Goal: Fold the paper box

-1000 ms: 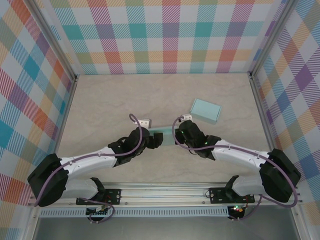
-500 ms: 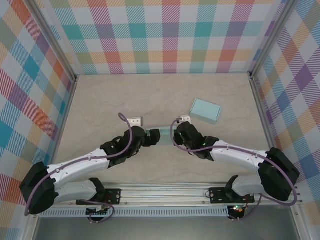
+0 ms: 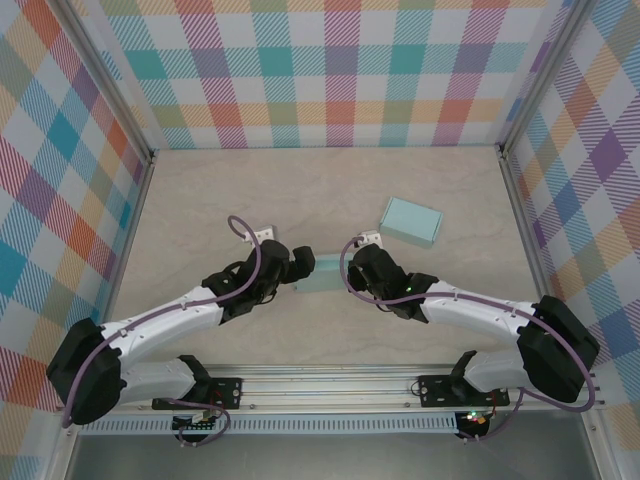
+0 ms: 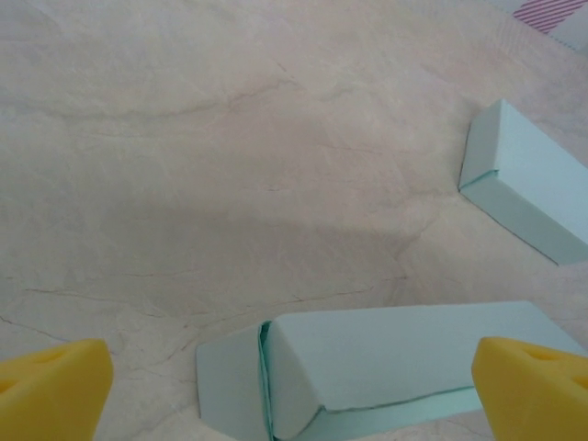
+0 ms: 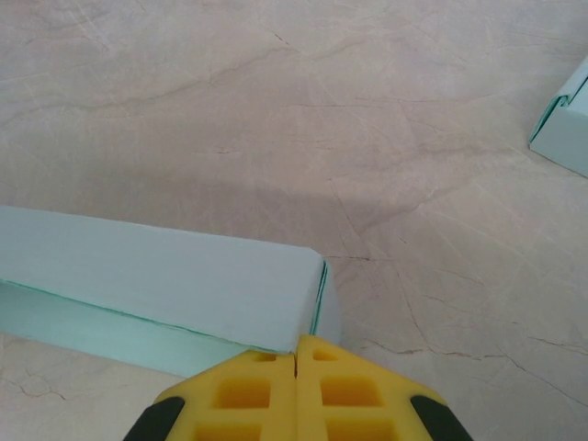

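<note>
The left arm [image 3: 170, 325] stretches forward and to the right from its base, bringing the left end effector [image 3: 303, 266] to the left end of the long paper box [image 3: 325, 276]. Its yellow fingers [image 4: 50, 386] are spread wide, one on either side of that end of the box. The right arm [image 3: 480, 310] reaches forward and to the left, with the right end effector [image 3: 350, 273] at the box's right end. Its yellow fingers [image 5: 257, 390] are pressed together, tips right at the box's end edge.
</note>
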